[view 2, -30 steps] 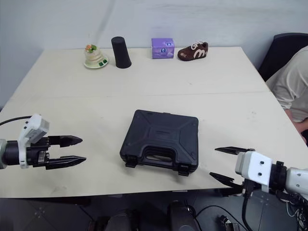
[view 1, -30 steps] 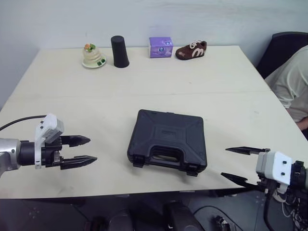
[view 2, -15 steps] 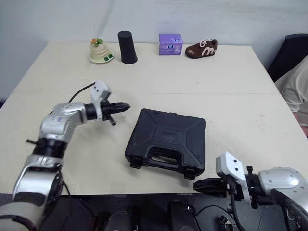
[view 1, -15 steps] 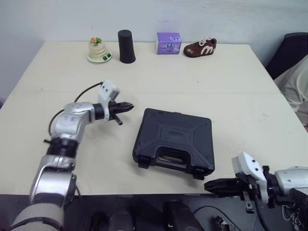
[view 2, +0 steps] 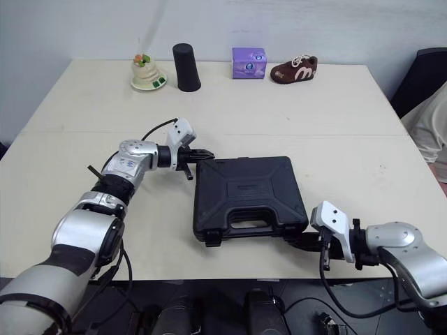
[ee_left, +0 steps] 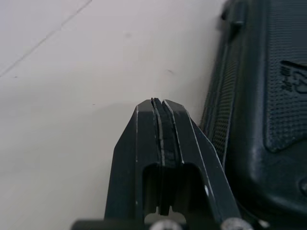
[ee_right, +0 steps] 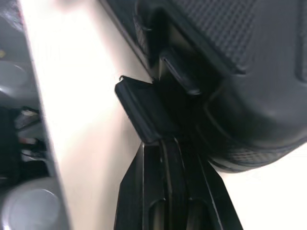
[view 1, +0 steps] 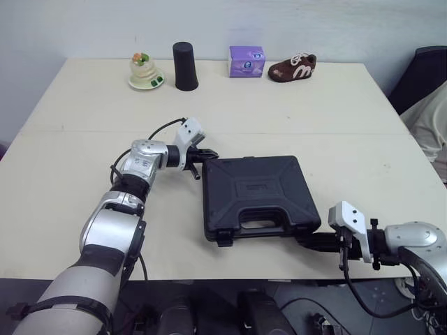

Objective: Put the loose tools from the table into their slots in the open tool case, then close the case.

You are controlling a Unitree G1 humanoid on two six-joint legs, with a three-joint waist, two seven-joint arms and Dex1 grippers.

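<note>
One black tool case (view 1: pixel 258 188) lay shut and flat near the front middle of the bench (view 1: pixel 328 112), handle toward me. My left jaws, pressed together and empty, sat at its far left corner. The left wrist view showed their fingers (ee_left: pixel 163 143) just beside the case wall. My right jaws, likewise closed on nothing, met the near right corner, where the right wrist view showed a latch flap (ee_right: pixel 144 112) sticking out.

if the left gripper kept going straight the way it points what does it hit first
Probably the black case: the shut left gripper is at its far left corner, pointing along the back edge. It might scrape that edge or just slide over bare table beside it.
</note>
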